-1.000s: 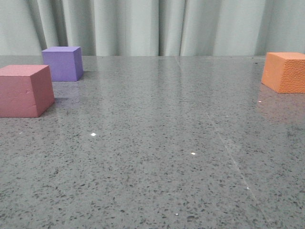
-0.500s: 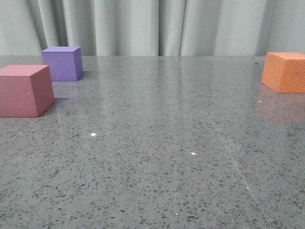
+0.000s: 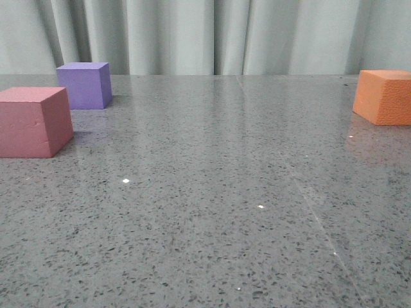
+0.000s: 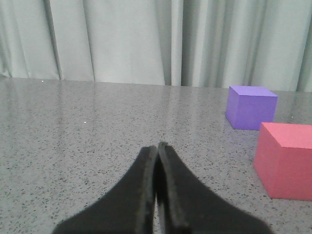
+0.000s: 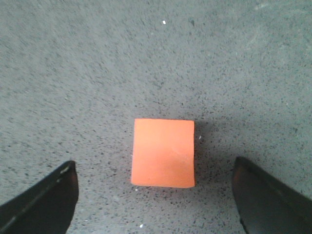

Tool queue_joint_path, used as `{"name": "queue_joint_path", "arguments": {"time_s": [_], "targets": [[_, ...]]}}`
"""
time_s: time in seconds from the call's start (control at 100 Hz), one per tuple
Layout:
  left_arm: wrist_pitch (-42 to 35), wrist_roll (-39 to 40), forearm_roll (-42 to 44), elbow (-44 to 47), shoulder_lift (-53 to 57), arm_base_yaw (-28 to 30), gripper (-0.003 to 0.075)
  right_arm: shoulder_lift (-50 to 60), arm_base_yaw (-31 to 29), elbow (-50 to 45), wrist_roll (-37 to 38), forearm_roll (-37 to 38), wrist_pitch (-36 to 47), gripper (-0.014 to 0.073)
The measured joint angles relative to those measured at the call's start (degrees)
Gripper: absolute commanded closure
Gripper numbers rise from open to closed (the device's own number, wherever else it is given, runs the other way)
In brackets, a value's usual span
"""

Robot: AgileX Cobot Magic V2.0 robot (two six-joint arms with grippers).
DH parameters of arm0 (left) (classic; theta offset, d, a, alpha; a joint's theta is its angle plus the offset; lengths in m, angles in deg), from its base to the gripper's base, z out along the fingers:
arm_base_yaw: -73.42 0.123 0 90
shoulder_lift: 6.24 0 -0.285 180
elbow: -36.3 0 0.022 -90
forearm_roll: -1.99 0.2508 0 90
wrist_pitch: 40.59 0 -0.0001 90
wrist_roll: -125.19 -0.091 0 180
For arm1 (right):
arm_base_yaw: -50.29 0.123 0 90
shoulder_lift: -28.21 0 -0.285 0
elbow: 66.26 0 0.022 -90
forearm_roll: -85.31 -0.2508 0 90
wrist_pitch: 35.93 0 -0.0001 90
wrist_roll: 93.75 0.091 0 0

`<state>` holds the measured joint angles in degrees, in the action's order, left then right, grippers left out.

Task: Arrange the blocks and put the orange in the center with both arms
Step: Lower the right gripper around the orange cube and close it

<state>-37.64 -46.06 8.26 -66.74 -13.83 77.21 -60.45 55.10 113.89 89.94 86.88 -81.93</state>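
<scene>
The pinkish-red cube (image 3: 33, 122) stands at the table's left, with the purple cube (image 3: 84, 85) just behind it. The orange pebbled cube (image 3: 385, 96) stands at the far right, partly cut off by the frame edge. No gripper shows in the front view. In the left wrist view my left gripper (image 4: 158, 146) is shut and empty, low over the table, with the purple cube (image 4: 250, 107) and pinkish-red cube (image 4: 286, 160) ahead of it to one side. In the right wrist view my right gripper (image 5: 156, 168) is wide open above the orange cube (image 5: 164, 151), one finger on each side, well apart from it.
The speckled grey table (image 3: 212, 192) stretches between the cubes. A pale pleated curtain (image 3: 205, 35) hangs behind the table's far edge.
</scene>
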Motion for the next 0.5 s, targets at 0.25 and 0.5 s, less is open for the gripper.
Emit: {"name": "queue_joint_path", "arguments": {"time_s": [0.25, 0.5], "targets": [[0.0, 0.0, 0.0, 0.0, 0.0, 0.0, 0.0730, -6.0, -0.2, 0.3, -1.2, 0.0, -0.5, -0.0040], [0.0, 0.0, 0.0, 0.0, 0.0, 0.0, 0.0730, -10.0, -0.2, 0.3, -1.4, 0.0, 0.6, -0.0040]]}}
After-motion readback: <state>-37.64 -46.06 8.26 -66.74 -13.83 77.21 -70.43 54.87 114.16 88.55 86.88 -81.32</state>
